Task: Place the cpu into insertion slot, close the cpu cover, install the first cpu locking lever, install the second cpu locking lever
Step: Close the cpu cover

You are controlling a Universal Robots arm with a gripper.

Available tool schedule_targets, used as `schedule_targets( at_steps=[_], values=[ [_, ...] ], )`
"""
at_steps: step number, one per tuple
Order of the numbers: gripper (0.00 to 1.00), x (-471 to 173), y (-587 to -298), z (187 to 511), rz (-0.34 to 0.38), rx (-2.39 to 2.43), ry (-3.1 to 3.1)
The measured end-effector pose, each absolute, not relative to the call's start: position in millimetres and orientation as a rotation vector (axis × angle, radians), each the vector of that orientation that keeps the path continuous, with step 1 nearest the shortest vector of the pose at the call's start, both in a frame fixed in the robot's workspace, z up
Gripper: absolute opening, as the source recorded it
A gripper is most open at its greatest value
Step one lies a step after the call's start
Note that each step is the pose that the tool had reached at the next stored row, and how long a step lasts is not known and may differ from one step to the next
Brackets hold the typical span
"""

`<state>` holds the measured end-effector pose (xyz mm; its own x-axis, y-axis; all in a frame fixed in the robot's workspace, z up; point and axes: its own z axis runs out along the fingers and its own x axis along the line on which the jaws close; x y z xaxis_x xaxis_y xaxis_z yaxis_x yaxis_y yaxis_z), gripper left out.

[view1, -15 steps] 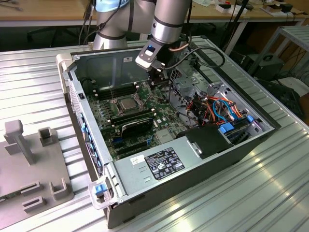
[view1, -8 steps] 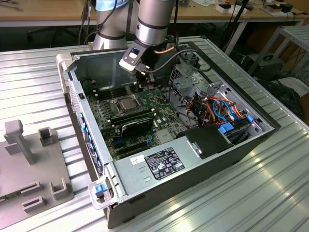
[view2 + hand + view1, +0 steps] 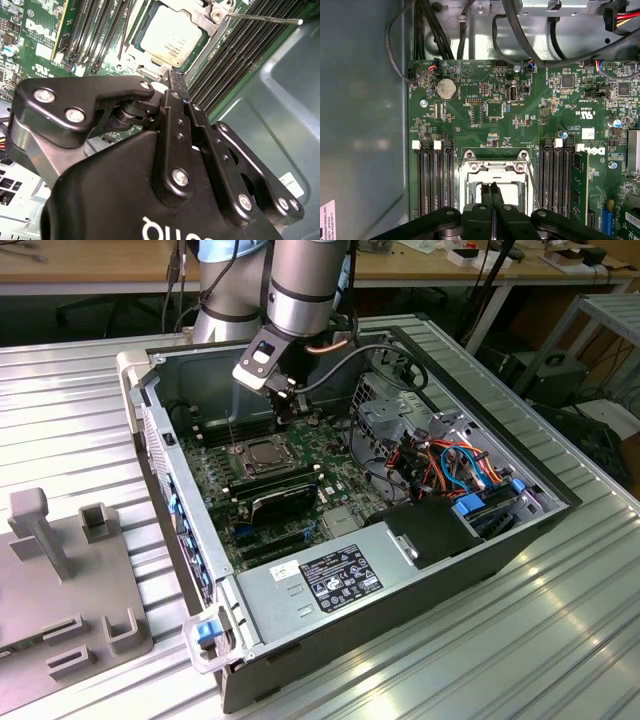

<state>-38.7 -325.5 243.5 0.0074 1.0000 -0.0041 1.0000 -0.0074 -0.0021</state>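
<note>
Here's the ribbed metal tabletop, carrying an open computer case, with a grey fixture lying at the exterior view's left and a wooden desk running along behind. The arm is reaching down into the case, and the tool is hanging over the green board, fingers pressed together and gripping nothing. Right under them, the cpu is sitting in the insertion slot, and the cpu cover is lying flat around it. One thin locking lever is sticking up beside the socket, unlatched. Long black memory slots are flanking the socket on both sides. Towards the exterior view's right, cables are crowding in; above the socket the air is staying open, with the case wall near on the exterior view's left.
</note>
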Motion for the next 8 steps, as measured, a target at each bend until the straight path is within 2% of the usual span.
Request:
schedule_targets(
  at_steps=[8],
  values=[
    [0.11, -41.3, -325.4, 243.3, -0.007, 2.229, 2.212]
  ],
)
